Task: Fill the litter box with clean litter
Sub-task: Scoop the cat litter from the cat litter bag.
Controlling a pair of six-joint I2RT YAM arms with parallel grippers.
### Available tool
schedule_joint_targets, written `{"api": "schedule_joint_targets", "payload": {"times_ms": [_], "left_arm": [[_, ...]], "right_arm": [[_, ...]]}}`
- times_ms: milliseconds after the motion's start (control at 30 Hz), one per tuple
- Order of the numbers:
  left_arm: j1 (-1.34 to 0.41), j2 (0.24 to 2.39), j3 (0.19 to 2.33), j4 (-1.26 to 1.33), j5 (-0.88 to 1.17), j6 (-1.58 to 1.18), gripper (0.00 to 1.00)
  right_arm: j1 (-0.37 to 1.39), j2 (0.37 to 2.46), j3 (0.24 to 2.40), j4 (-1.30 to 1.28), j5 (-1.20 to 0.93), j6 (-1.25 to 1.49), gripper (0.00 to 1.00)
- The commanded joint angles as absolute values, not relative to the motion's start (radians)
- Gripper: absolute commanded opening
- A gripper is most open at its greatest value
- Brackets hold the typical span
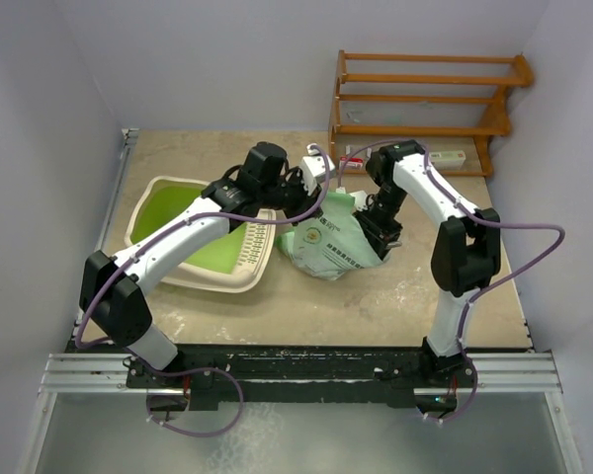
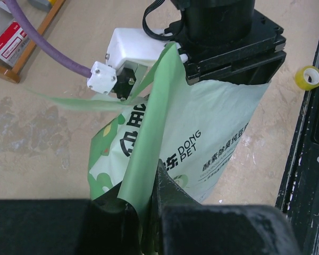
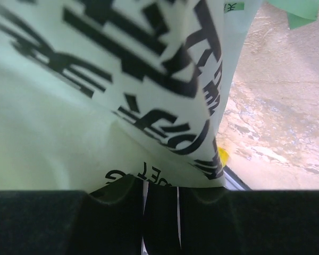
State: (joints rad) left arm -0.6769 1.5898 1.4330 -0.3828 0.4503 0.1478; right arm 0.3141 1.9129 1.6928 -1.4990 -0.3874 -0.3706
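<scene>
Beige surface (image 1: pixel 395 306) lies under both arms. Left of the claws sits the litter box (image 1: pixel 173 209), its grille end toward them and its long axis slanting away to the far left. I can make out no clean litter on its green floor. The left arm stretches across the box, and the left claw (image 2: pixel 151 194) is clenched on the top flap of the bag (image 1: pixel 331 247). The right claw (image 3: pixel 162 199), elbow raised, is grasping the bag's opposite edge. The bag probably needs carrying left.

Plain pale walls (image 1: pixel 40 109) enclose a beige, mottled tabletop (image 1: pixel 376 306) under even, diffuse light. A slatted wooden rack (image 1: pixel 425 99) stands at the far right corner; an aluminium rail (image 1: pixel 519 372) borders the near edge.
</scene>
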Motion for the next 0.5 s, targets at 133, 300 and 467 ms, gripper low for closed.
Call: {"api": "schedule_joint_targets", "payload": {"times_ms": [133,300,467], "left_arm": [[-0.665,1.583,1.448,-0.282,0.423,0.130,0.03],[-0.667,1.576,1.442,-0.278,0.417,0.114,0.03],[-0.666,1.561,1.430,-0.276,0.408,0.108,0.03]], "right_arm": [[0.336,1.956,1.665,-1.418,-0.369,-0.372,0.00],[0.336,1.957,1.700,-1.418,-0.369,-0.372,0.00],[0.335,1.944,1.717,-1.418,-0.369,-0.372,0.00]]}}
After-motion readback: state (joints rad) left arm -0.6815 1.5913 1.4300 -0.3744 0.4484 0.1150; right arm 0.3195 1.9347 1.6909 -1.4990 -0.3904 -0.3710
